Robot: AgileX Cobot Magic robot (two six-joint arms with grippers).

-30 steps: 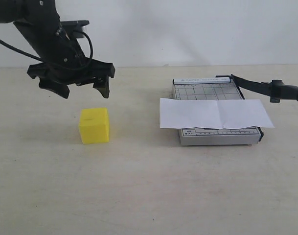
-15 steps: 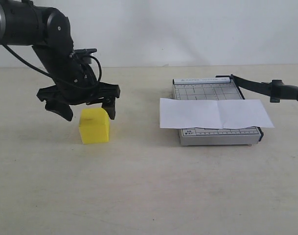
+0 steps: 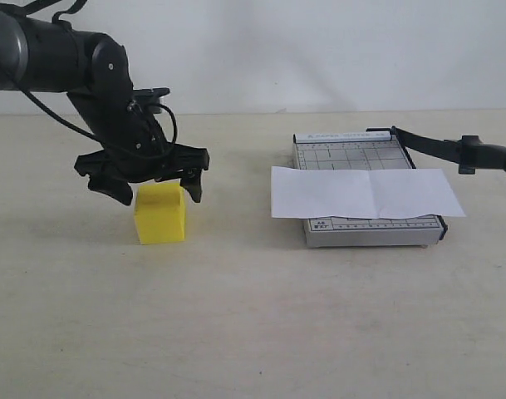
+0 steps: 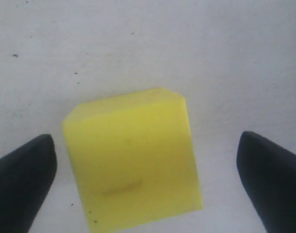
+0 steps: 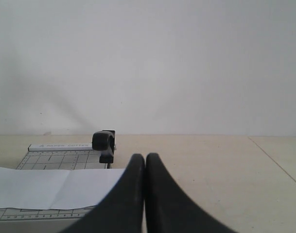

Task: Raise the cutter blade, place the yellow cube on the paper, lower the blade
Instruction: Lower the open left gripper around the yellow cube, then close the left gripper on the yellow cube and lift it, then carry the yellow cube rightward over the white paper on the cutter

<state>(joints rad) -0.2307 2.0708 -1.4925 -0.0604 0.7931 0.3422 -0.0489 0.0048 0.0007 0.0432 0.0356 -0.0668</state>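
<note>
The yellow cube (image 3: 161,218) (image 4: 133,165) sits on the table at the left. My left gripper (image 3: 159,197) (image 4: 145,145) is open and straddles the cube's top, one finger on each side with a gap to each face. The paper (image 3: 365,193) (image 5: 50,187) lies across the grey trimmer base (image 3: 352,154). The cutter blade (image 3: 427,144) is off the base and reaches rightward from its hinge (image 5: 103,141) to its thick handle (image 3: 489,155). My right gripper (image 5: 146,156) is shut, fingers pressed together with nothing showing between them, away from the paper.
A bare beige tabletop (image 3: 253,316) runs between the cube and the trimmer. A white wall (image 3: 319,50) stands behind the table's far edge. The paper overhangs both sides of the base.
My left gripper has come down and slightly right, from above and behind the cube to around its top. The cube, paper, blade and right side have not moved.
</note>
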